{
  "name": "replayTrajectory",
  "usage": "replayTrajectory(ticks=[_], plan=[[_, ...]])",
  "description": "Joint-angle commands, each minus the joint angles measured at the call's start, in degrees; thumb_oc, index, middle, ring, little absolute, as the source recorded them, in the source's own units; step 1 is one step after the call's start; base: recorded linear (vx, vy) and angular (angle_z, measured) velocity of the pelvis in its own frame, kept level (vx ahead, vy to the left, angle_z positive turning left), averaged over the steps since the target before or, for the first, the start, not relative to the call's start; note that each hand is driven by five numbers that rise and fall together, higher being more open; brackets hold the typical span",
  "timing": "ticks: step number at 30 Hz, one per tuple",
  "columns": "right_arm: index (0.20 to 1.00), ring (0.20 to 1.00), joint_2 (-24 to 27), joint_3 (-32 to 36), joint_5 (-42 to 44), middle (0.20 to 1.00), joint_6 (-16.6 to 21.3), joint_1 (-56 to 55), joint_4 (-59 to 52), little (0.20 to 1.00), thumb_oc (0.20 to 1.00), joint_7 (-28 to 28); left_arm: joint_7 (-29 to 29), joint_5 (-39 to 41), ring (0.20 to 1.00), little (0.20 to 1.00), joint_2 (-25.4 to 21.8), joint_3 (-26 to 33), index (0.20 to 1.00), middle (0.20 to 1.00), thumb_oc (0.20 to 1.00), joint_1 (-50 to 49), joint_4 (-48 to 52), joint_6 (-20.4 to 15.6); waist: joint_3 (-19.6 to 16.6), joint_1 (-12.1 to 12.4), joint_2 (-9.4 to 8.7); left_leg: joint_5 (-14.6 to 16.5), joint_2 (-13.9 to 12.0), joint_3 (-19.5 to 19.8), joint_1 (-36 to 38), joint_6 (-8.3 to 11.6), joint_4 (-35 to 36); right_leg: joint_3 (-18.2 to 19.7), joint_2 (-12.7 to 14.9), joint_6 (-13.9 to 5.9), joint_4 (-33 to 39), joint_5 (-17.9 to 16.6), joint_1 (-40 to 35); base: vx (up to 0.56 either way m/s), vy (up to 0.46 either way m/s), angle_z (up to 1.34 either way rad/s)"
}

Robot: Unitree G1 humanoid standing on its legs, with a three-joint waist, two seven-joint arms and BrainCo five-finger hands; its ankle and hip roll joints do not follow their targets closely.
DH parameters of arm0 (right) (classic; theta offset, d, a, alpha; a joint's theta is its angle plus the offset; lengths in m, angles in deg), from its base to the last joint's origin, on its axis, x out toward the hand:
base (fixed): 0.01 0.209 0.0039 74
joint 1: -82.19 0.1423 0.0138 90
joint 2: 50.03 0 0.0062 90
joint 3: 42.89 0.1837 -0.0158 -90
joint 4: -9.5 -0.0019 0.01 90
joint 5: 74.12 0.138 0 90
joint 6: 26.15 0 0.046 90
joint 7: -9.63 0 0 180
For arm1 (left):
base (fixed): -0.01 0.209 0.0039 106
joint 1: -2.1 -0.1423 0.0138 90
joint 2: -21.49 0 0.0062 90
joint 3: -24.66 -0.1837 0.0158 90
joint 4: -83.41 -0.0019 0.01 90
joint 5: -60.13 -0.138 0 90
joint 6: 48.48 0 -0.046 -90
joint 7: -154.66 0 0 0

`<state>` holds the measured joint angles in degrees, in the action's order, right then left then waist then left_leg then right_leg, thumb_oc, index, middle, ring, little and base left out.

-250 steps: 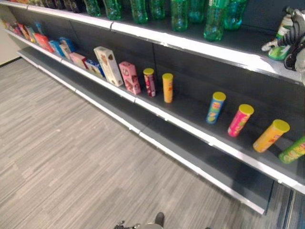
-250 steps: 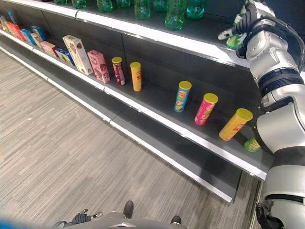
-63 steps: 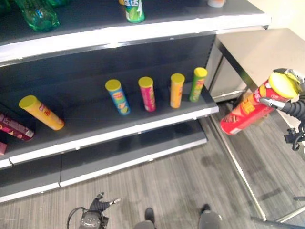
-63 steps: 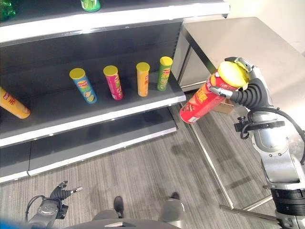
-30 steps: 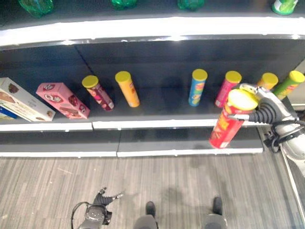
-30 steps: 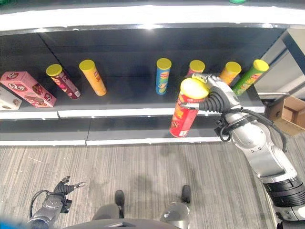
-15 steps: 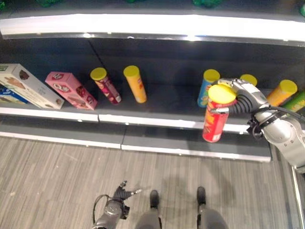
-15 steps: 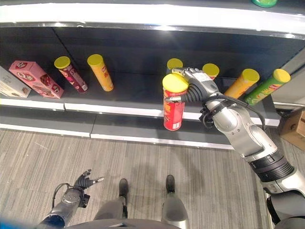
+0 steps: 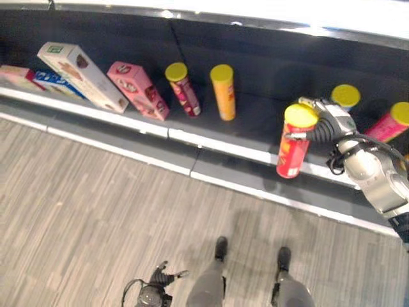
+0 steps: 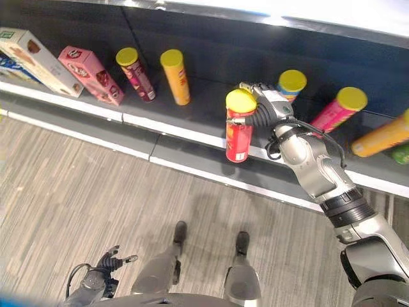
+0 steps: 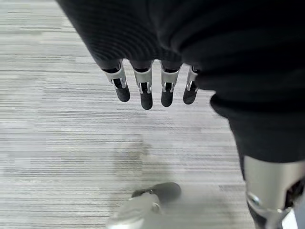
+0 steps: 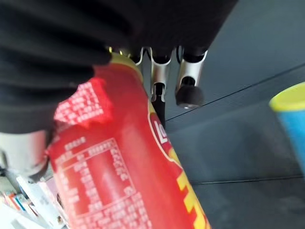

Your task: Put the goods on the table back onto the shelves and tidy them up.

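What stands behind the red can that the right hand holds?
Behind the red can, held by the right hand, the dark shelf shows, with a blue can beside it. The shelf directly behind the can is bare.

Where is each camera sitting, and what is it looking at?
Left eye view: on the head, looking down at the shelf; the right hand holds the red can.
Right eye view: beside it, same scene; the left hand hangs low.
Left wrist view: on the left wrist, looking along its straight fingers at the floor.
Right wrist view: on the right wrist, close on the red can.
The eye views and the right wrist view share the red can.
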<state>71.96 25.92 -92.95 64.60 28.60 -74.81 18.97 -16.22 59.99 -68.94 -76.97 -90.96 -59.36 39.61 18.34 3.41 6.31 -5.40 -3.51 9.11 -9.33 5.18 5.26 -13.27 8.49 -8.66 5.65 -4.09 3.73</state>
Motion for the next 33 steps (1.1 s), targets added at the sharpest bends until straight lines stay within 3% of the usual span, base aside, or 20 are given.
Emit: replayTrajectory(ticks=[1,2,10,12,16,19,27,33], plan=[[0.2,0.2,-0.7,0.5,-2.8,0.2,0.1,6.9,-0.7,0.2,0.2,6.0,2.1,1.1,1.0,1.0,-3.4,-2.0,1.0,1.0,1.0,0.9,-0.7,-0.2,-1.4,0.4,-2.68,3.8,-0.8,-3.1,2.7,1.7,-0.3,4.1,3.6,-1.69,-7.2,7.8,1.3,0.02,-0.029,0.18],[0.2,0.2,-1.7,1.1,-5.3,0.2,-0.8,9.2,1.4,0.2,0.2,9.0,2.3,1.3,1.0,1.0,-3.3,-2.9,1.0,1.0,1.0,0.5,0.8,-0.3,-1.0,1.0,-1.79,3.6,-0.6,-2.5,2.1,1.63,-0.3,3.5,3.7,-1.68,-7.4,8.1,1.6,0.02,-0.029,0.16],[0.2,0.2,-4.7,0.6,-10.4,0.2,-3.3,16.9,9.0,0.2,0.2,17.6,3.8,1.6,1.0,1.0,-3.3,-4.7,1.0,1.0,1.0,1.0,1.9,-0.9,-0.3,2.2,-0.4,3.4,-0.3,-1.8,1.0,1.53,-0.3,3.5,4.0,-1.66,-7.8,8.5,2.4,0.02,-0.012,0.05],[0.2,0.2,-5.2,0.6,-14.6,0.2,-4.8,19.9,14.0,0.2,0.2,23.0,5.0,1.5,1.0,1.0,-3.6,-5.8,1.0,1.0,1.0,2.0,3.1,-1.7,0.3,3.3,1.02,3.1,0.0,-1.2,0.1,1.58,-0.3,3.0,4.4,-1.7,-8.5,8.8,3.2,0.0,0.0,0.0],[0.2,0.2,-4.3,0.1,-16.4,0.2,-6.8,24.4,19.5,0.2,0.2,28.3,6.0,2.0,1.0,1.0,-3.6,-7.6,1.0,1.0,1.0,3.7,4.0,-2.7,1.1,4.1,2.81,2.5,0.4,-0.2,-1.3,1.57,-0.3,2.8,4.9,-1.74,-9.7,9.2,4.5,-0.02,0.005,0.15],[0.2,0.2,-3.1,-0.9,-15.9,0.2,-7.7,27.3,23.5,0.2,0.2,30.2,6.5,2.1,1.0,1.0,-3.8,-8.6,1.0,1.0,1.0,5.0,3.8,-3.2,1.6,5.1,4.46,2.1,0.9,0.8,-2.7,1.52,-0.3,2.6,5.4,-1.9,-11.0,9.4,5.9,-0.02,0.01,0.08],[0.2,0.2,-1.3,-3.9,-14.7,0.2,-7.9,30.1,28.1,0.2,0.2,30.6,6.6,2.5,1.0,1.0,-3.8,-9.3,1.0,1.0,1.0,5.6,4.1,-3.8,2.3,6.2,6.73,1.4,1.7,2.0,-4.7,1.54,-0.3,2.0,6.1,-2.14,-11.8,9.6,7.3,0.0,0.003,0.11],[0.2,0.2,-1.0,-4.2,-14.4,0.2,-7.7,30.3,29.0,0.2,0.2,30.5,6.6,2.5,1.0,1.0,-3.8,-9.4,1.0,1.0,1.0,5.7,3.9,-3.8,2.5,6.4,7.18,1.2,1.9,2.2,-5.2,1.55,-0.3,1.8,6.3,-2.2,-11.7,9.5,7.5,0.0,0.0,0.04]])
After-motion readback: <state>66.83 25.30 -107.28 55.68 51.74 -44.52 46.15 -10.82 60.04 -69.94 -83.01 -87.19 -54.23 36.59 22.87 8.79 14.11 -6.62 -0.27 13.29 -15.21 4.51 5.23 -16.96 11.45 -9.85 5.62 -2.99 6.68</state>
